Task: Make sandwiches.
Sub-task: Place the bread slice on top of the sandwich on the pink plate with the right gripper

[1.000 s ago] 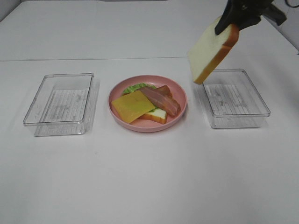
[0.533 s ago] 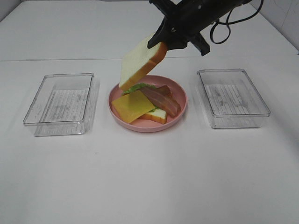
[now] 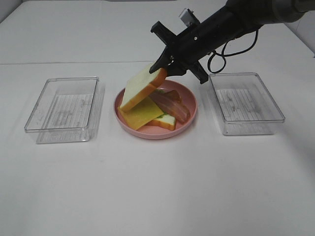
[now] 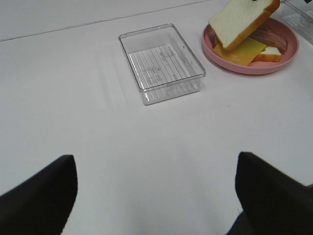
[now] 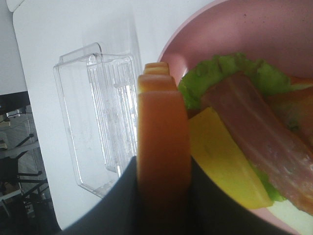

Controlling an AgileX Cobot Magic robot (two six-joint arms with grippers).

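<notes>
Right gripper [image 3: 165,69] of mine is clamped on the crust edge of a bread slice [image 3: 141,87], jaws closed only as far as the slice's thickness. Slice hangs tilted, upper edge in the grip, lower edge down over the near-left part of the pink plate [image 3: 189,115], at or just above the cheese slice [image 3: 141,113]; contact I can't tell. My right arm reaches in from the far right across the right tray [image 3: 246,102].

On the plate: yellow-orange cheese square on top of a bottom bread slice [image 3: 164,121], green lettuce [image 5: 230,71] peeking out from under, bacon strips [image 3: 172,105] lying across the stack toward the plate's right side. Right wrist view shows the held slice edge-on, orange crust pinched between the two dark fingers [image 5: 124,196], lettuce, bacon and cheese right beside it.

Left gripper [image 4: 156,196] of mine is wide open, nothing in it, two dark fingertips at the frame edges over bare white table [image 3: 157,187], well apart from the plate. Left tray [image 3: 63,109], clear plastic, sits to the plate's left; right tray on the other side. Both trays hold nothing that I can see.
</notes>
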